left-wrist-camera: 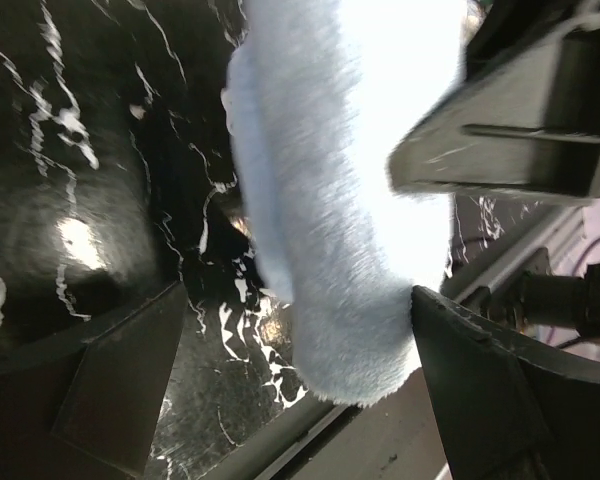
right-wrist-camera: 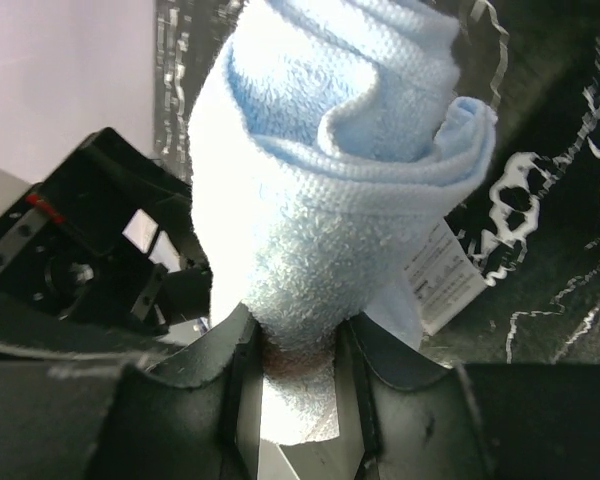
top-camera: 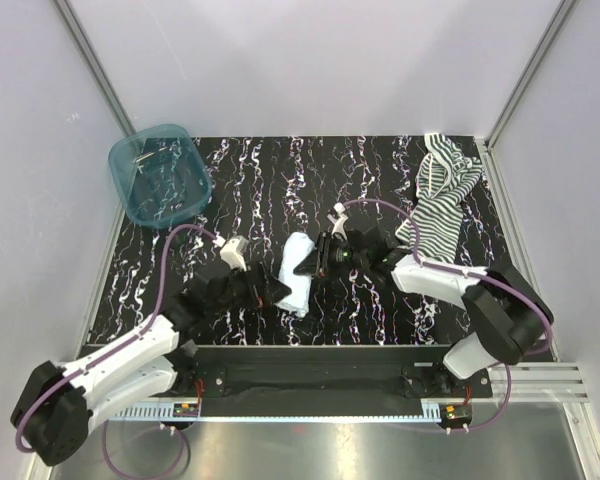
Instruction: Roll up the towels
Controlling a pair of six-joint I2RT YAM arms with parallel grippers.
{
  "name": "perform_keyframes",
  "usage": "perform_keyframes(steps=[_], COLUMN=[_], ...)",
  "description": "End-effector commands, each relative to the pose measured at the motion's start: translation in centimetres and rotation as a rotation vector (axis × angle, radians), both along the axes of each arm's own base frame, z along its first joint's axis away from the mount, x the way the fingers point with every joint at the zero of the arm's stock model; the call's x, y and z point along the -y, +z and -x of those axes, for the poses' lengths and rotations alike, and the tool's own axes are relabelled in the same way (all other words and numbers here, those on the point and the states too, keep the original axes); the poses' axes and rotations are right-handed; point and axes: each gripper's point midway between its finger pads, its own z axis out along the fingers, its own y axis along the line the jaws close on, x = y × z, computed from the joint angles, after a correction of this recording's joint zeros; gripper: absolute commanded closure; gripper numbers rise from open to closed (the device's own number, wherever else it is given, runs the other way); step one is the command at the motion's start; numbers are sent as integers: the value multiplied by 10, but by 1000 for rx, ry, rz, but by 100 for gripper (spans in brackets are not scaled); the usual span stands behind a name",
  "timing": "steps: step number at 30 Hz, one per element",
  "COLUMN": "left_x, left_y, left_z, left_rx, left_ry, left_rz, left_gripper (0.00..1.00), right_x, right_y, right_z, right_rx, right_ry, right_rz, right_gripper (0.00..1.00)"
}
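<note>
Up top first: we've got the pale blue towel (top-camera: 298,272) wound into a roll at the middle of the marbled table (top-camera: 250,170), and both arms meet on it. The left gripper (top-camera: 277,291) sits at its near-left side, the right gripper (top-camera: 316,259) at its far-right side. The striped towel (top-camera: 442,195) lies crumpled in the far right corner, well apart and not yet rolled. A teal basket (top-camera: 160,172) stands at far left.

Over to the left wrist: its fingers (left-wrist-camera: 120,390) are spread wide, one on either side of the roll's end. The fluffy blue end lies in the gap between them, but nothing squeezes it. One finger is just beside the cloth, and we can't tell if it touches. A dark finger of the other arm presses in from the upper right.

Now the right wrist: here the fingers (right-wrist-camera: 230,385) are pinched tight on the roll, biting a fold of its underside, with the spiral end facing us. A white label (right-wrist-camera: 445,285) pokes out at the right.

Our read: the first roll looks done or nearly so, held together only by that right-hand pinch. So we're roughly halfway. The next move calls for letting go gently so the coil doesn't spring open. Then comes the reach to the far right for the striped one, which will need spreading flat before rolling.
</note>
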Motion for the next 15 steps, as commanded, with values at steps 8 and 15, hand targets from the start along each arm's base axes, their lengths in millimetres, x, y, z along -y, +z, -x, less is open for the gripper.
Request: perform_keyframes(steps=[8,15], left_x=[1,13], left_y=[56,117], left_z=[-16,-24], left_rx=[119,222], left_ry=[7,-96], left_rz=[82,341], left_gripper=[1,1], right_x=[-1,2], right_y=[110,156], right_z=[4,11], right_rx=[173,252], right_ry=[67,84], right_rz=[-118,-168], right_gripper=[70,69])
